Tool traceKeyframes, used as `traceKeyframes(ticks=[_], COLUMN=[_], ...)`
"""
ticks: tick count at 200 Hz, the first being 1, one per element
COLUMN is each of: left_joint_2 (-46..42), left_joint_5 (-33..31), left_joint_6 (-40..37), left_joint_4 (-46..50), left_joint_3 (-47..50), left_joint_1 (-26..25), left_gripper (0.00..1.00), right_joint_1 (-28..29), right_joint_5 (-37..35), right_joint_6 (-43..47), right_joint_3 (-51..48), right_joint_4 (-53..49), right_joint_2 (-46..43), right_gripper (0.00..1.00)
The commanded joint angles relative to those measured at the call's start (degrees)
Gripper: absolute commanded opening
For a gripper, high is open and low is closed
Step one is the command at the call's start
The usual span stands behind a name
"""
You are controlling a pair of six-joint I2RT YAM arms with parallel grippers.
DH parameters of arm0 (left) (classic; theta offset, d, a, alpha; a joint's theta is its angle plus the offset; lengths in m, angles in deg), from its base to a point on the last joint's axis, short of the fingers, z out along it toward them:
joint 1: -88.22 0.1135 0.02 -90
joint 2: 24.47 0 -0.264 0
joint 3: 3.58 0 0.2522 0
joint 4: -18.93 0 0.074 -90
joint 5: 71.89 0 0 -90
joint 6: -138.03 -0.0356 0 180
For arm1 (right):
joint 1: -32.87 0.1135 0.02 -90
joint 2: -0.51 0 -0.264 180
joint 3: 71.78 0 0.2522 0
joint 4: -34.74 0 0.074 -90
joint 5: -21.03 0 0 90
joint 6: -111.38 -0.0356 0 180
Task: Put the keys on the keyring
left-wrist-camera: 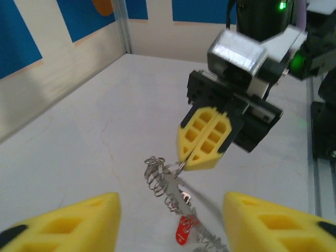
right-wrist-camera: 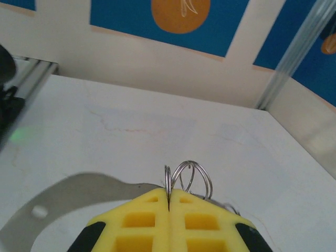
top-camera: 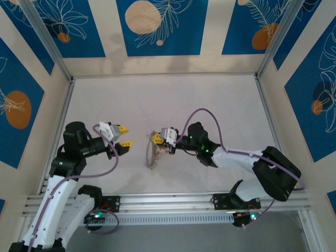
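While your right gripper (left-wrist-camera: 202, 157) clamps the far end of the large thin grey metal keyring (top-camera: 151, 152) at mid-table, close your left gripper (top-camera: 127, 136), now parted and empty, slowly and squarely on the small red-tagged key (left-wrist-camera: 181, 231). The loop's long axis points from that clamp toward the near edge.

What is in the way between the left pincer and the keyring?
Nothing I can see. The left pincer is open and faces the keyring across bare table. The right pincer pinches the keyring from the other side, not in between.
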State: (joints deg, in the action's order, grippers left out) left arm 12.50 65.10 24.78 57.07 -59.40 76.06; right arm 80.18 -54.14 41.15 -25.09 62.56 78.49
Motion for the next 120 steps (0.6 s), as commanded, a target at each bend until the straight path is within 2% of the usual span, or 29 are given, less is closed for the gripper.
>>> traceKeyframes(ticks=[1, 8, 37, 65, 98, 120], left_joint_2=[0.7, 0.9, 1.3, 2.3, 2.7, 2.8], left_joint_5=[2.9, 3.6, 2.3, -1.3, -1.4, -3.2], left_joint_6=[-10.6, -11.9, -12.6, -15.8, -17.6, -19.1], left_joint_4=[2.7, 2.7, -1.2, -1.6, -1.0, -0.9], left_joint_3=[1.9, 2.3, 4.5, 5.0, 5.3, 6.2], left_joint_1=[-1.3, -2.0, -6.8, -13.8, -16.3, -18.0], left_gripper=[0.42, 0.39, 0.38, 0.28, 0.2, 0.22], right_joint_1=[-0.4, -0.4, -0.5, -0.2, -0.1, 0.2], right_joint_5=[5.5, 6.0, 8.7, 9.1, 9.0, 9.6], right_joint_6=[0.4, 0.2, -0.6, -1.8, -2.9, -2.9], right_joint_3=[-0.5, -0.7, -0.6, -0.2, -0.2, 0.1], right_joint_4=[-3.4, -3.7, -5.1, -4.6, -3.7, -4.0], right_joint_2=[-3.0, -3.5, -4.3, -3.7, -3.1, -3.0], right_gripper=[0.0, 0.0, 0.0, 0.0, 0.0, 0.0])
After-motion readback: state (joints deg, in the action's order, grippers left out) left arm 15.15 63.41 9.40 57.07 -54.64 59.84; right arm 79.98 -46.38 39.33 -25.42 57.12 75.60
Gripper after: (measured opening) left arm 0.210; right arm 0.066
